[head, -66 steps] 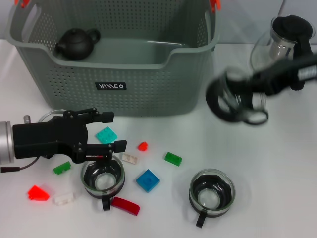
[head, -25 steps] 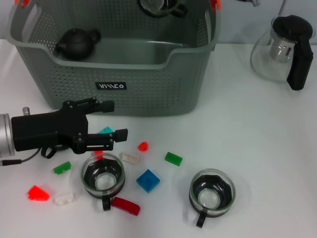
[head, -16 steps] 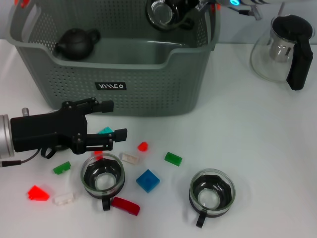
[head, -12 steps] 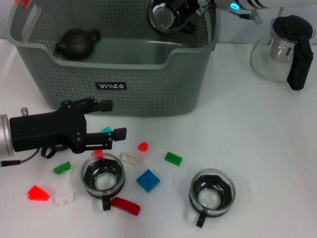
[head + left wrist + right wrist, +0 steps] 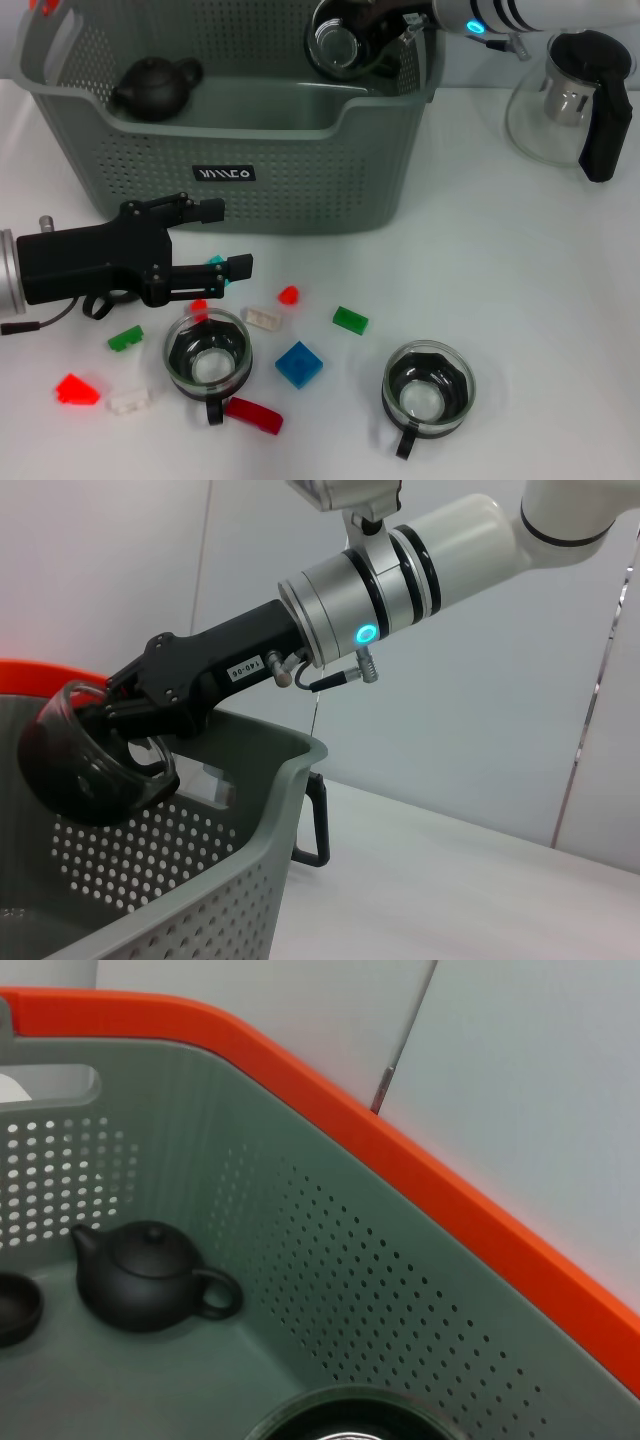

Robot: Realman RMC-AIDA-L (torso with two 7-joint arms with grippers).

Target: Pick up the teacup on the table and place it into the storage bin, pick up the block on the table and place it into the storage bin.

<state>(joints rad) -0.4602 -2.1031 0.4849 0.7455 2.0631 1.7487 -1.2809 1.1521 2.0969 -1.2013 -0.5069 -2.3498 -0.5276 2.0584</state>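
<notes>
The head and left wrist views show the right claw (image 5: 105, 720) gripping teacup (image 5: 85, 765).

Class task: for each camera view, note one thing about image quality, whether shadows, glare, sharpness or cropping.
Head view: even light, soft shadows under the table teacups, all sharp; the right gripper is cropped at the top edge. Left wrist view: the held teacup is crisp against the storage bin. Right wrist view: the storage bin fills the frame; only the cup's rim shows at the bottom.
</notes>
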